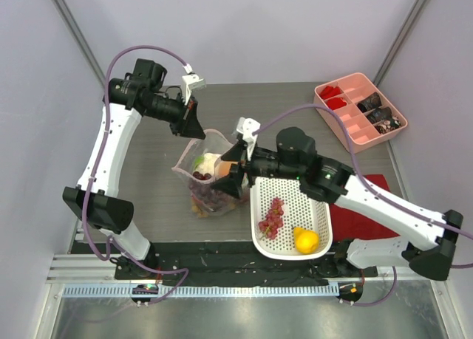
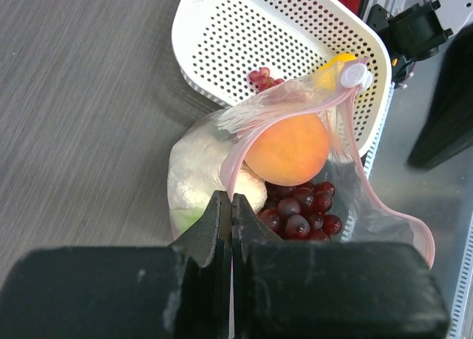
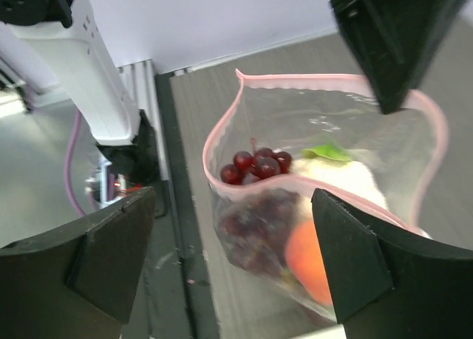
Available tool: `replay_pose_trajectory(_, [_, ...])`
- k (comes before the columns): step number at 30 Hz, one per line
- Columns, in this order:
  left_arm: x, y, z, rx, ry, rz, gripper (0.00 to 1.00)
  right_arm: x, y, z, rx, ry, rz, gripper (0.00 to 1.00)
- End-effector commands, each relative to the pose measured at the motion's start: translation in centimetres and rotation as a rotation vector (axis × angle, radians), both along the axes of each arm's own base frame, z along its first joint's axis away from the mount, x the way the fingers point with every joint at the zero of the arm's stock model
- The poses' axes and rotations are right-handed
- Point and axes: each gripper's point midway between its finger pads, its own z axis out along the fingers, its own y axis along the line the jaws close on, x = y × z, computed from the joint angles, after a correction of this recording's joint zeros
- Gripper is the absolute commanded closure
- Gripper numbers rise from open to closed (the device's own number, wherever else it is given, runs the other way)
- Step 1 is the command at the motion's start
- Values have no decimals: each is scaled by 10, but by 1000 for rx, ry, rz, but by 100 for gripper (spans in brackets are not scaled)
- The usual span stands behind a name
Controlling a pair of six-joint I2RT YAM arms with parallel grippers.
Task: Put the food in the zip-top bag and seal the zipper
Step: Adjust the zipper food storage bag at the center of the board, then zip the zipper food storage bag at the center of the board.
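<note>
**Step in hand: loading.** The zip-top bag (image 1: 209, 195) stands upright just beside the white basket (image 1: 290, 193), on the left arm's side of it. Its mouth is open. The zipper (image 3: 295, 78) along the rim is not pressed together, and a white slider (image 2: 355, 75) sits at the end of the rim nearest the basket.

**Tool state.**
- The left gripper (image 2: 231, 203) has its fingers pressed together on the bag rim, on the side away from the basket. It holds the mouth up.
- The right gripper (image 3: 235, 206) has its fingers spread and empty. It hangs between the basket and the bag, at the bag's mouth.

**Count, in the bag.**
- One orange (image 2: 287, 148).
- One white bulb (image 2: 194, 178), with a green leaf.
- One cluster of dark grapes (image 2: 299, 206).
- Pieces lower down cannot be told apart.

**Count, in the basket.**
- One small grape bunch (image 1: 271, 217).
- One lemon (image 1: 305, 240).

**Count, other items.**
- One red cloth (image 1: 366, 217), partly under the basket on the right arm's side.
- One pink divided tray (image 1: 360, 108), well beyond the basket toward the far right corner.

**Next move (judgement).** Two pieces remain, so sealing is premature. The right gripper should move over the basket and take either the bunch or the lemon. It should then carry the piece to the open mouth while the left gripper keeps its pinch. The bunch is loose and calls for a grip on the cluster's body. The lemon calls for a centred grip across its width.
</note>
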Motion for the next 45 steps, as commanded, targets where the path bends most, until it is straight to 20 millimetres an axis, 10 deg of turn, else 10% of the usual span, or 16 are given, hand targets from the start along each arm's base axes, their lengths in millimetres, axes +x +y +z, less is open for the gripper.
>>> replay_pose_trajectory(1, [-61,11,6,9,172,-48,100,9,-47,22,-50,-273,-93,8])
replay_pose_trajectory(12, [-50,5,7,-33,75,-94,100,69,-116,-25,-162,-383,-196,9])
replay_pose_trajectory(33, [-45,-9,5,-43,59,-147,100,79,-70,-15,14,-448,19,23])
replay_pose_trajectory(45, [-51,-11,13,-65,26,-168,100,92,-71,-17,42,-440,26,52])
